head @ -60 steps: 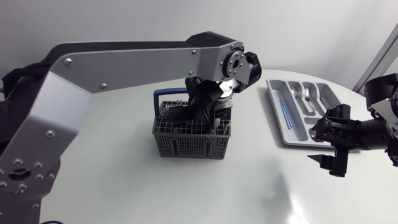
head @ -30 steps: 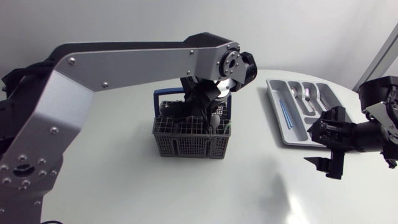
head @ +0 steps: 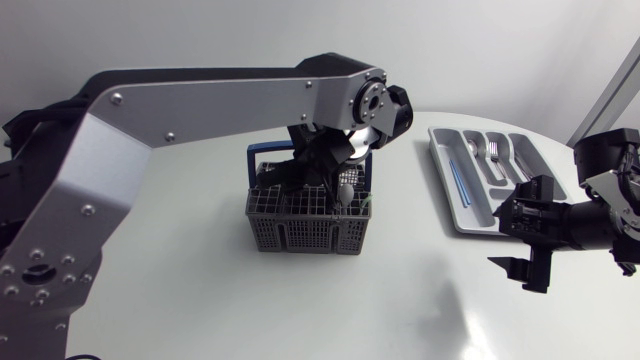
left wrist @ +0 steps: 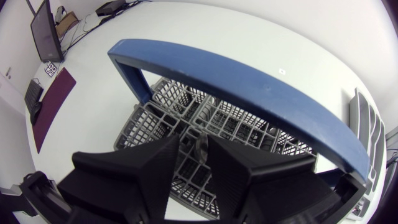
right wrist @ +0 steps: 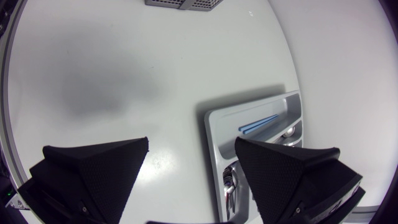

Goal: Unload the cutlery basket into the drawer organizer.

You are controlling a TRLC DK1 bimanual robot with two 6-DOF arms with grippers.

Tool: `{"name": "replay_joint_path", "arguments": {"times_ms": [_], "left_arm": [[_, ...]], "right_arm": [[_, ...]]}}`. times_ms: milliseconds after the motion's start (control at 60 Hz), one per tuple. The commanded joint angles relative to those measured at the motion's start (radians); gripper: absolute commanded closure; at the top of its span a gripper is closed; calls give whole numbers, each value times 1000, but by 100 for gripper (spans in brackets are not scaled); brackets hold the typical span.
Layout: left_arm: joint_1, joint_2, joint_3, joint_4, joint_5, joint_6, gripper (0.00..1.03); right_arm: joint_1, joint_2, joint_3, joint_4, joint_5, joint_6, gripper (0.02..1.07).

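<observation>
The grey cutlery basket (head: pixel 305 225) with a blue handle (left wrist: pixel 236 71) stands mid-table. My left gripper (head: pixel 318 183) reaches down into it from above. In the left wrist view its fingers (left wrist: pixel 158 158) stand narrowly open around a grey cutlery handle (left wrist: pixel 200 146), with a small gap left on one side. A spoon bowl (head: pixel 344 191) shows beside the gripper. The grey drawer organizer (head: pixel 455 205) lies at the right, holding a blue stick (head: pixel 458 182) and metal cutlery (head: pixel 492 152). My right gripper (head: pixel 520 272) hangs open and empty in front of the organizer (right wrist: pixel 214 134).
Bare white table surrounds the basket and lies between it and the organizer. The table's curved edge runs close behind the organizer and past my right arm. A corner of the basket (right wrist: pixel 183 3) shows far ahead of the right gripper.
My left gripper's fingers have narrowed around the cutlery handle inside the basket. The right arm has drifted slightly down and left.
</observation>
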Motion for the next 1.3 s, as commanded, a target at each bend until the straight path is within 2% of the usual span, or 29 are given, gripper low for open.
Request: {"name": "replay_joint_path", "arguments": {"times_ms": [0, 233, 300, 550, 767, 1283], "left_arm": [[-5, 30, -15, -24, -21, -40, 74], [6, 23, -29, -24, 2, -40, 75], [8, 24, -29, -22, 2, -37, 80], [9, 24, -33, -19, 45, -31, 81], [14, 23, -55, -5, 45, -28, 100], [-3, -25, -50, -15, 31, -2, 100]], "right_arm": [[7, -10, -22, 4, 5, 15, 7], [6, -10, -25, 13, 9, 15, 7], [7, -10, -25, 15, 11, 15, 7], [7, -10, -28, 16, 12, 15, 7], [7, -10, -31, 18, 15, 15, 7], [12, -20, -42, 19, 15, 15, 7]]}}
